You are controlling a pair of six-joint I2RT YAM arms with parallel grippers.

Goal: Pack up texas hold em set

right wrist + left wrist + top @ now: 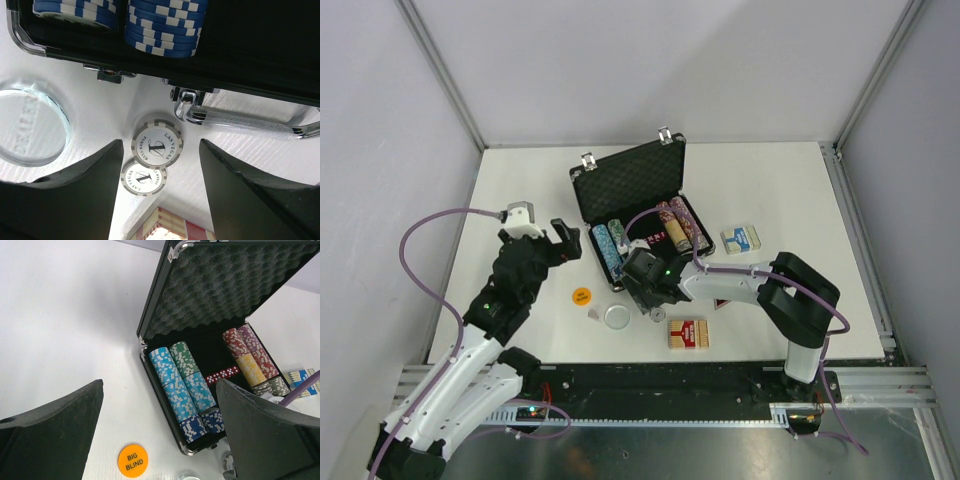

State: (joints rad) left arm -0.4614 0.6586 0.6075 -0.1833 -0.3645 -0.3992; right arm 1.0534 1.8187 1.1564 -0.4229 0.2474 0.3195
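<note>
The black silver-trimmed briefcase (610, 185) lies open in the middle of the table, its foam lid (220, 285) tilted back. Rows of poker chips (180, 385) and red dice (222, 374) fill its tray. My right gripper (642, 293) (161, 150) hangs open just in front of the case's handle (240, 117). Two grey-and-white chips (157, 146) lie overlapping on the table between its fingers, touching neither. My left gripper (565, 243) (160, 400) stands wide open and empty, left of the case, above the orange BIG BLIND button (132, 460).
A clear round button (617, 317) (30, 125) lies left of the right gripper. Close by the gripper's near side sits a red card deck (688, 333). A blue deck (741, 239) rests right of the case. A red triangle (722, 303) peeks out under the right arm.
</note>
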